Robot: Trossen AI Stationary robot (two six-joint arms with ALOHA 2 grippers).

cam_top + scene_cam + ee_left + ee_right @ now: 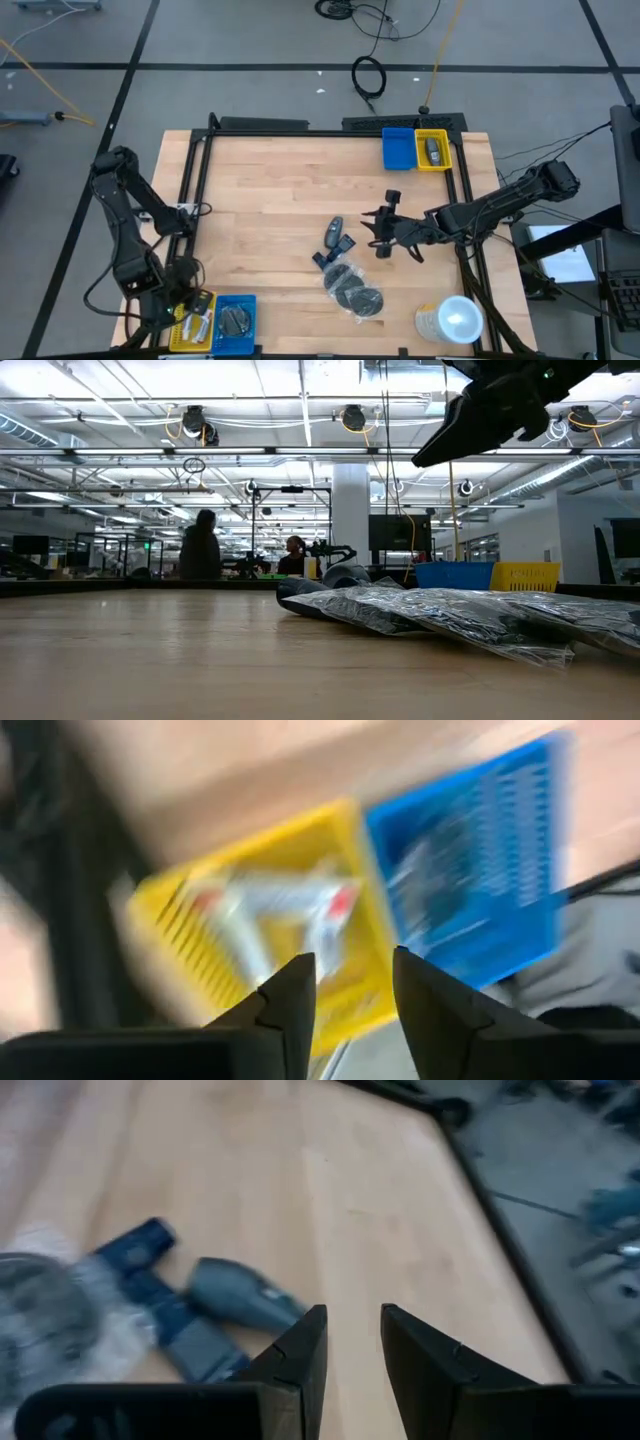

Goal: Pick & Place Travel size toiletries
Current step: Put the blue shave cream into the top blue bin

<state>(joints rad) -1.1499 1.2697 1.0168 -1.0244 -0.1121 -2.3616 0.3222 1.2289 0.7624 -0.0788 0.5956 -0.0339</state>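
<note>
On a pale wood-plank table (270, 190) framed in black rails, the right gripper (383, 232) hangs above the middle of the boards, its two flat dark fingers (300, 1355) held a narrow gap apart with nothing between them. Just beside it lie a small dark grey bottle (333, 234), rounded and tapering, and dark blue sachets (338, 249). Nearer the front edge, dark round discs (352, 288) sit bunched in crinkled clear wrap, touching the sachets. A white-lidded cup (456, 319) stands at the front right corner.

At the front left corner, the left gripper (172, 300) hovers over a yellow slatted plastic bin (188, 322), fingers (290, 1010) parted a little and empty. White tubes with red ends (270, 910) lie inside that bin. A blue bin (236, 320) touches it, holding a dark wrapped item.

At the far edge, another blue bin (398, 148) and yellow bin (434, 151) sit side by side; the yellow one holds a grey bottle (432, 150).
</note>
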